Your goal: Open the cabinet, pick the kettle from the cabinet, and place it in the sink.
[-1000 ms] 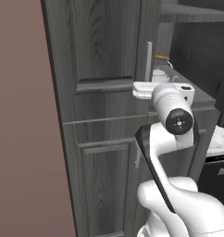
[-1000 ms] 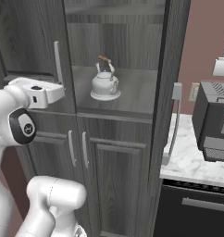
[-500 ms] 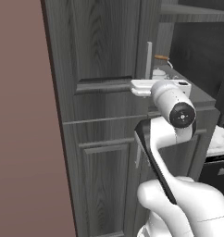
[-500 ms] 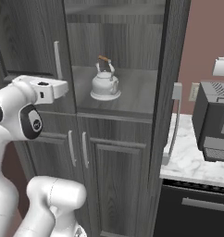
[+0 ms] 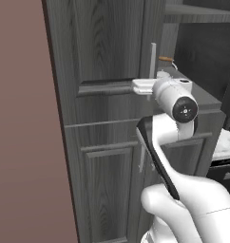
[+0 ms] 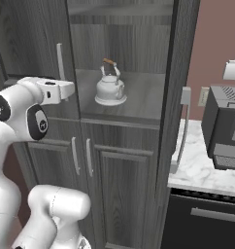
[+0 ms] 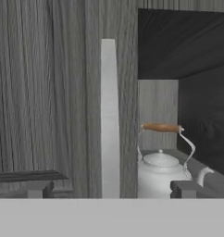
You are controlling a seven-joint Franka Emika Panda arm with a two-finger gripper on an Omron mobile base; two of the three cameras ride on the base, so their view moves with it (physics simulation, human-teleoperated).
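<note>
Claw point(image 5: 144, 87) fully spread and holding nothing, we reach level toward the cabinet's point(image 5: 107, 57) silver bar handle point(image 5: 153, 59) in the left base view. From the right base view, the kettle point(image 6: 110, 85) sits on the open cabinet's shelf point(image 6: 139, 99). Through the hand view, both fingertips point(image 7: 37, 189) flank the handle, with the kettle behind to the right.
</note>
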